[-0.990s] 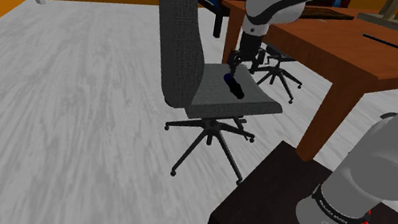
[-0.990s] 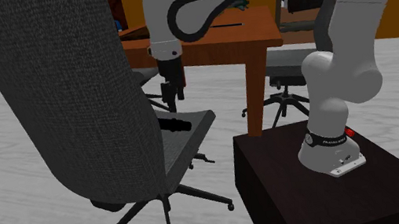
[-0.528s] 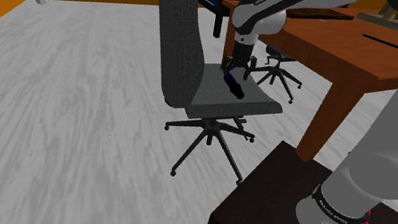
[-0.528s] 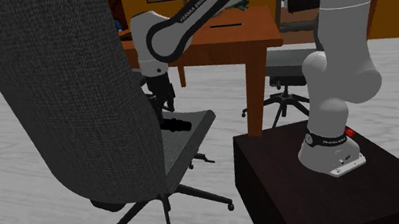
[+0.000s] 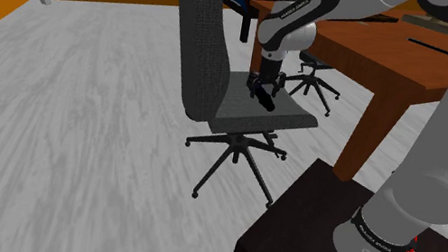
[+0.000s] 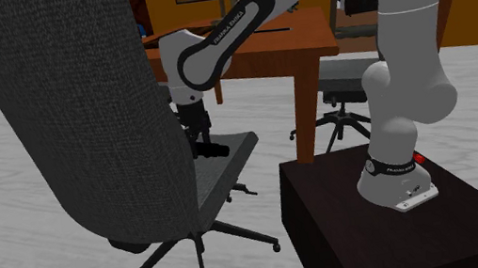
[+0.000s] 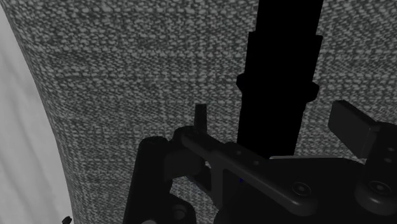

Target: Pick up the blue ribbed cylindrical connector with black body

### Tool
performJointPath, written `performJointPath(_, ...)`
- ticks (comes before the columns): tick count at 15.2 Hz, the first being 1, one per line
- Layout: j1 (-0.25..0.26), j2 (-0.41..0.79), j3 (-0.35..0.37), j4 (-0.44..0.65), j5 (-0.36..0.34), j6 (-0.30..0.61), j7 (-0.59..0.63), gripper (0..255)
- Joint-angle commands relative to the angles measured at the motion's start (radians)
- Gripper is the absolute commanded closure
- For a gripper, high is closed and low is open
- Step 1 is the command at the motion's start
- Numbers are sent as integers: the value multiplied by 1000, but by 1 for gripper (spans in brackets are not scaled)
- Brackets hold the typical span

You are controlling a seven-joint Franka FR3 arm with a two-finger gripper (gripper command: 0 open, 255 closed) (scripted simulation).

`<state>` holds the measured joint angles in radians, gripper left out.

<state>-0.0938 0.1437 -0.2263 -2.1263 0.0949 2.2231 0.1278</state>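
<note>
Lying on the grey chair seat (image 5: pixel 292 114), the black connector (image 7: pixel 280 63) sits untouched between the spread fingers (image 7: pixel 348 121) of the claw (image 6: pixel 198 141); rigid, light and likely slick, it seems best pinched across its stepped body.

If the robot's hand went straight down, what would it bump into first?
The gripper would probably meet the black connector, lying between its open fingers on the chair seat. Its fingertips may touch the seat about then; depth is hard to judge.
</note>
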Motion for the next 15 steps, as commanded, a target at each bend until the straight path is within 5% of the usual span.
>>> performJointPath(1, 0, 2, 0, -2, 1, 5, 0, 255)
performJointPath(15, 2, -34, -2, 26, -13, -57, 11, 255)
